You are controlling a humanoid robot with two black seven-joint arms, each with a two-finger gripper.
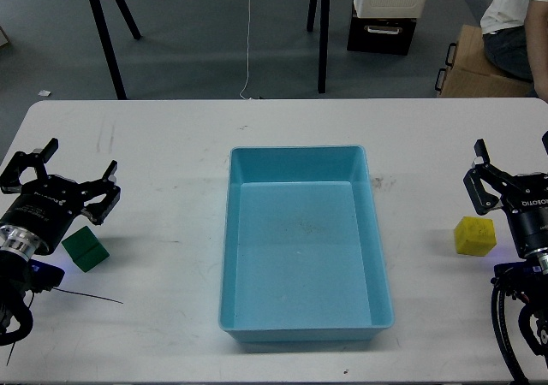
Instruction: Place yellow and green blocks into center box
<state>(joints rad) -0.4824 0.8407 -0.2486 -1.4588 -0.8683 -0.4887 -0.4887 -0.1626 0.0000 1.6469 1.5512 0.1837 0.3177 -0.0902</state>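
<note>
The light blue center box [295, 151] lies empty in the middle of the white table. A dark green block [85, 248] rests on the table at the left, just right of my left arm's wrist and below its fingers. My left gripper [82, 157] stands open above that block, nothing between its fingers. A yellow block [474, 235] sits on the table at the right, beside the lower left of my right gripper [511, 151]. That gripper is open and holds nothing, and its right finger is partly cut off by the frame edge.
Beyond the table's far edge stand black tripod legs [106, 34], a black case [383, 32] and a brown cardboard box [479, 68] with a seated person [518, 26] by it. A white cable [248, 43] hangs to the floor.
</note>
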